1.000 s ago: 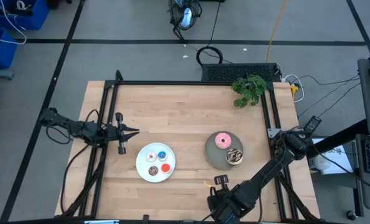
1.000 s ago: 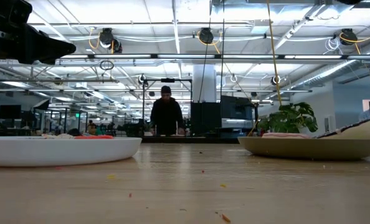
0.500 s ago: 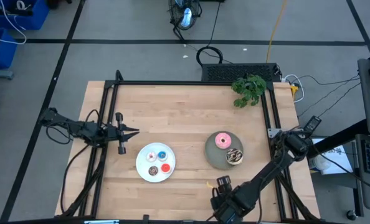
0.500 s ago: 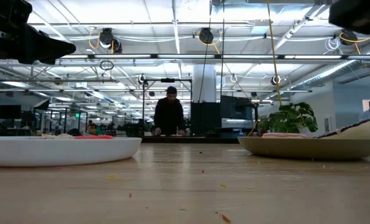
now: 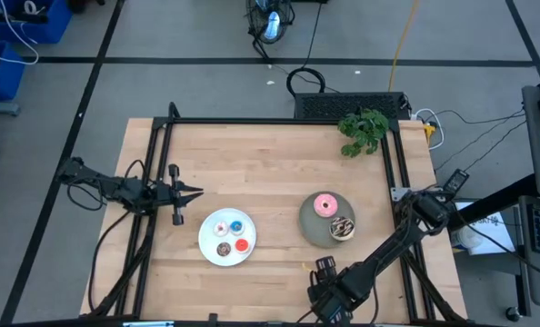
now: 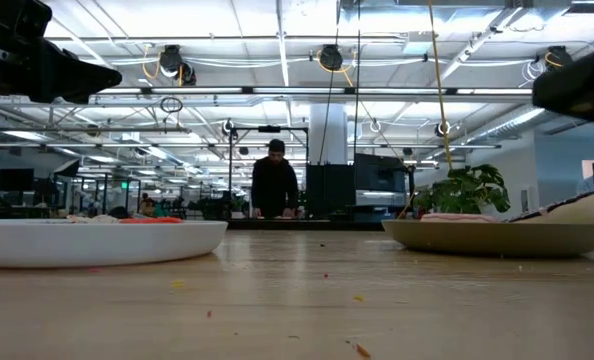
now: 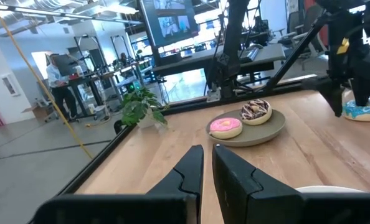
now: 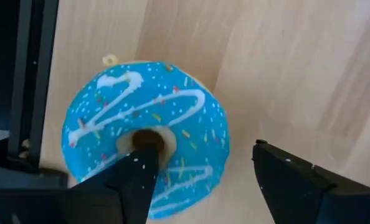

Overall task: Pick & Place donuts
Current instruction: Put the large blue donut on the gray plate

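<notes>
A blue donut [image 8: 144, 140] with white drizzle and sprinkles lies flat on the wood near the table's front edge. My right gripper [image 8: 203, 149] stands open over it, pointing down. One fingertip [image 8: 141, 163] is at the hole and the other [image 8: 278, 171] is outside the ring, a gap away from the rim. In the high view the gripper [image 5: 324, 271] hides the donut. A pink donut [image 5: 325, 205] and a chocolate donut [image 5: 343, 228] lie on the grey plate [image 5: 310, 223]. Small donuts [image 5: 237, 227] lie on the white plate [image 5: 205, 240]. My left gripper [image 5: 197, 193] waits shut at the left. My right gripper comes at the blue donut from above, with one fingertip at the donut's hole [image 8: 149, 138]. I cannot tell whether that fingertip touches the ring. The other finger stands clear of the outer rim. The donut rests flat on the table.
A potted plant [image 5: 363, 132] stands at the far right corner. A black frame rail [image 5: 279, 121] runs along the far edge, with rails on both sides. Bare wood lies between the two plates and behind them. A person [image 6: 275, 185] stands in the room beyond the table.
My right gripper has come down near the table's front edge. In the low view it has dropped from the top right corner into the picture. The plates and their donuts have stayed put.
</notes>
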Robot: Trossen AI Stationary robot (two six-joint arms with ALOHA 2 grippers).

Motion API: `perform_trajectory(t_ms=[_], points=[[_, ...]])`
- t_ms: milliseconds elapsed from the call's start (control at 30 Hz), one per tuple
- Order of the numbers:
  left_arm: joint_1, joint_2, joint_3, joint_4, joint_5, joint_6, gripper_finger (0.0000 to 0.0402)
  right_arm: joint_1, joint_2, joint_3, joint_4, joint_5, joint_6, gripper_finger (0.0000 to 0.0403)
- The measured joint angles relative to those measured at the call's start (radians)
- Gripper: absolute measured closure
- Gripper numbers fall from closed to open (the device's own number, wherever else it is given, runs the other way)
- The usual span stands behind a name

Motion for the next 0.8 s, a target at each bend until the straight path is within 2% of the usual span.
perform_trajectory(t_ms=[300, 433, 533, 667, 800], points=[[0.000, 0.000, 0.000, 0.000, 0.000, 0.001, 0.0360, -0.023, -0.004, -0.087, 0.150, -0.051, -0.028, 0.0189], [0.000, 0.000, 0.000, -0.001, 0.000, 0.001, 0.0360, -0.022, -0.006, -0.110, 0.163, -0.053, -0.029, 0.0216], [0.000, 0.000, 0.000, 0.000, 0.000, -0.002, 0.0360, -0.023, -0.006, -0.110, 0.160, -0.048, -0.035, 0.0254], [0.000, 0.000, 0.000, 0.000, 0.000, -0.002, 0.0360, -0.029, -0.004, -0.100, 0.143, -0.052, -0.043, 0.0328], [0.000, 0.000, 0.000, 0.000, 0.000, 0.006, 0.0360, -0.054, -0.004, -0.068, 0.069, -0.096, -0.061, 0.0388]])
